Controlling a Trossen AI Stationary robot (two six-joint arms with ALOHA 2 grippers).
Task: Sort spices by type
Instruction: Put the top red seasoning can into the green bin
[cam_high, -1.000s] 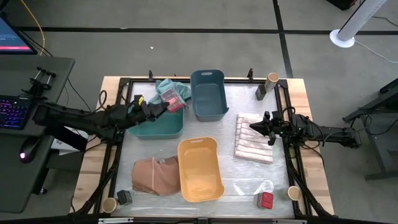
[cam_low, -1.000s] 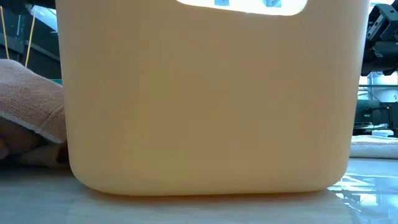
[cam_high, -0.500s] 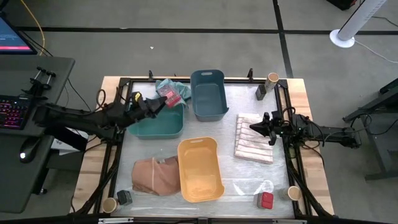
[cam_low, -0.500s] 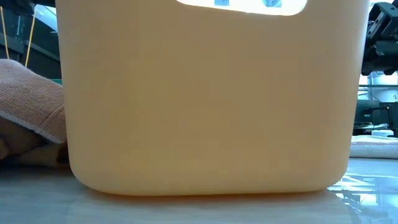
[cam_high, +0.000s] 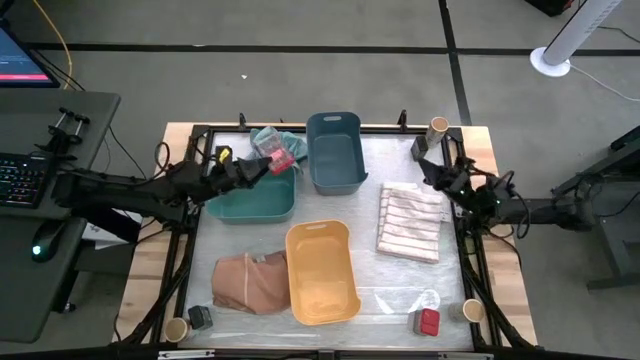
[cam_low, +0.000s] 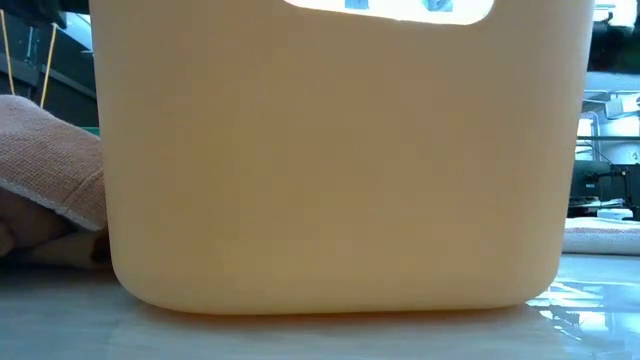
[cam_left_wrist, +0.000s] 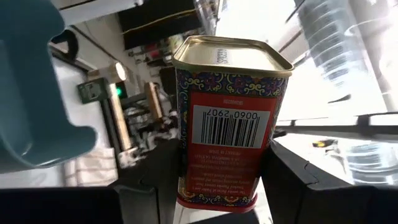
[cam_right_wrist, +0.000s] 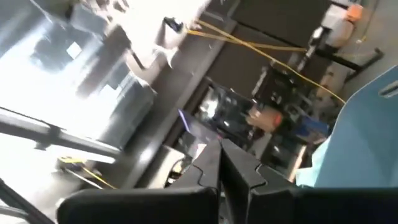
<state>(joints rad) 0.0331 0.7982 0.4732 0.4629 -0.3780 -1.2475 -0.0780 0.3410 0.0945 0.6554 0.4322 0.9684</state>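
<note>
Overhead, the left gripper (cam_high: 262, 163) holds a red spice tin (cam_high: 279, 156) between its fingers, raised over the far edge of the green bin (cam_high: 252, 203), beside the teal cloth (cam_high: 272, 136). Its wrist camera shows the tin (cam_left_wrist: 229, 118) upright, its lower end in view between the fingers. The right gripper (cam_high: 428, 169), fingers pressed together with nothing between them, hangs past the striped cloth (cam_high: 410, 221), near a dark grey box (cam_high: 419, 148) and a tan jar (cam_high: 438, 127). From table height the yellow bin (cam_low: 330, 160) hides nearly everything behind it.
</note>
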